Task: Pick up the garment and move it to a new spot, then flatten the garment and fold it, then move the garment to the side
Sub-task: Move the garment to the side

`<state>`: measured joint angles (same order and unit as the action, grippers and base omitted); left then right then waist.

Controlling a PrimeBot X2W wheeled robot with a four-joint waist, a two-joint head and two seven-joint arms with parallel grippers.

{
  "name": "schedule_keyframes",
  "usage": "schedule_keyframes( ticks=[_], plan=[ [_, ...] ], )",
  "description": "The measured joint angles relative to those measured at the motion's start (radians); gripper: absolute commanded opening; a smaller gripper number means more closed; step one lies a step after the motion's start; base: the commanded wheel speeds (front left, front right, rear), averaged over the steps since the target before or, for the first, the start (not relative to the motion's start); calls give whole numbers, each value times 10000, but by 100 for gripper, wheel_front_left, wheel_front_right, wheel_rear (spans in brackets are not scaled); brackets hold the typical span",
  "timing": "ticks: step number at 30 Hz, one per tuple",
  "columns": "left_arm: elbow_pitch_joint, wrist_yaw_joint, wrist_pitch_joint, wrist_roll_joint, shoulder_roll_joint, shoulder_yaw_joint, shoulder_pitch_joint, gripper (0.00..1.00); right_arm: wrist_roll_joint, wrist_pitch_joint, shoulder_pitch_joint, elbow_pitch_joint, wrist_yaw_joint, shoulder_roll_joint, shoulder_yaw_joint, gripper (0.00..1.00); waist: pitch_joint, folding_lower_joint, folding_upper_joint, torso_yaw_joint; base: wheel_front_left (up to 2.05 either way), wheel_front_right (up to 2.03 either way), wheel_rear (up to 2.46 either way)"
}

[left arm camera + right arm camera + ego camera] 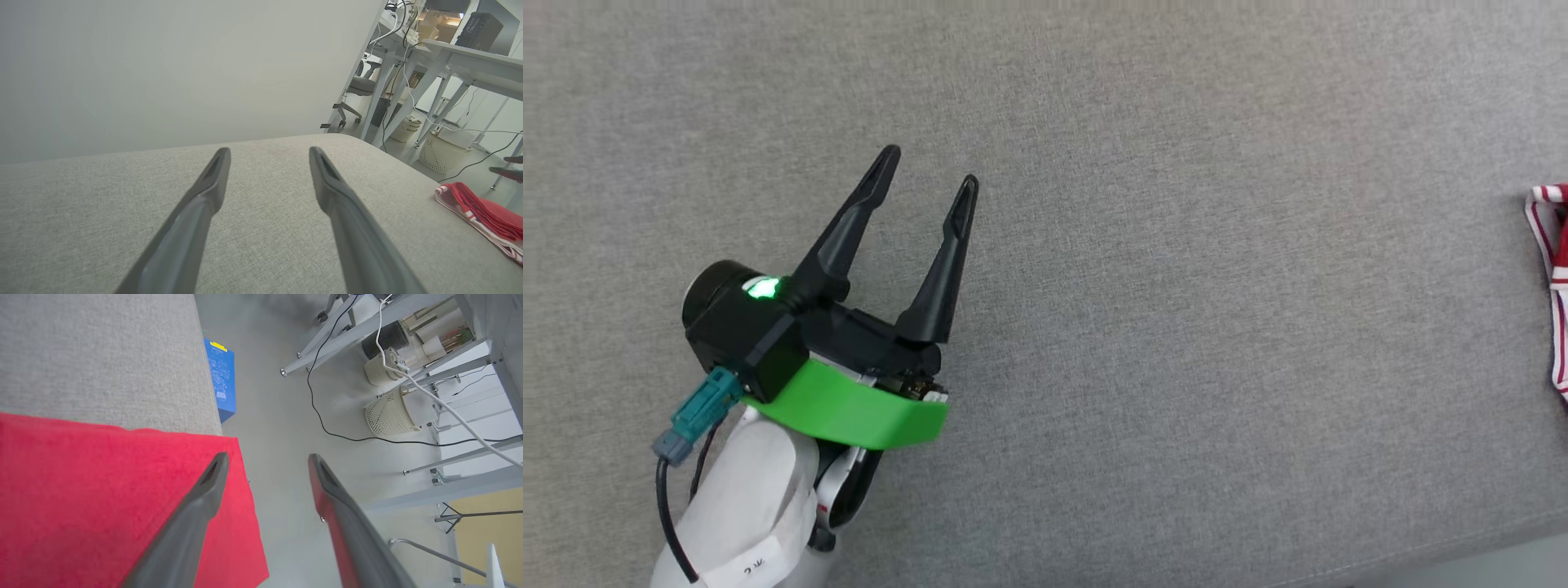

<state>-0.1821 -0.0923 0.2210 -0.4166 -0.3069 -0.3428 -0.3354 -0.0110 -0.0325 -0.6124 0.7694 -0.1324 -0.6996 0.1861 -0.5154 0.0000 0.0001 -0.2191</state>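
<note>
The garment (1556,245), red with white-and-red striped trim, lies folded at the right edge of the head view on the grey padded surface (1176,327). My left gripper (929,167) stands open over bare surface far to the garment's left, with nothing between its fingers. In the left wrist view the left gripper (269,150) is open and the garment (490,214) lies at the lower right. My right gripper (267,456) is open just above the garment (102,490), whose corner reaches past the surface's edge. Its left finger is over the red cloth, its right finger over the floor.
Beside the surface's edge a blue box (222,379) stands on the grey floor. White mesh baskets (388,414), a black cable (327,424) and grey desk legs (327,355) are farther off. A pale wall (163,69) rises behind the surface.
</note>
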Motion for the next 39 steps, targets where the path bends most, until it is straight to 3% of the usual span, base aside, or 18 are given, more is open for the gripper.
schedule_keyframes(
  ticks=[6, 12, 23, 32, 39],
  plan=[
    [947, 10, 259, -255, 303, 244, 547, 100, 1225, -533, 195, -1820, 0, 217, -380, 100, 955, -1, 0, 205, 0, 0, 0],
    [1707, 134, 341, -420, 732, 635, 1293, 100, 2688, -614, 1392, -4263, 6, 892, -437, 100, 2018, -1, 0, 523, 0, 0, 0],
    [2144, 176, 349, 263, 1657, 1655, 2289, 100, 3373, -424, 4238, -8241, 8, 3570, -474, 100, 3481, -1, 0, 1382, 0, 0, 0],
    [2429, -44, 349, 846, 2201, 2222, 2784, 100, 3310, -1076, 6154, -8907, 10, 5179, -941, 100, 4153, -1, -1, 2139, 0, 0, 0],
    [2635, -150, 349, 1124, 2412, 2558, 2956, 100, 2679, -1576, 6651, -8420, 10, 5586, -1383, 100, 4448, -1, -1, 2378, 0, 0, 0]
  ],
)
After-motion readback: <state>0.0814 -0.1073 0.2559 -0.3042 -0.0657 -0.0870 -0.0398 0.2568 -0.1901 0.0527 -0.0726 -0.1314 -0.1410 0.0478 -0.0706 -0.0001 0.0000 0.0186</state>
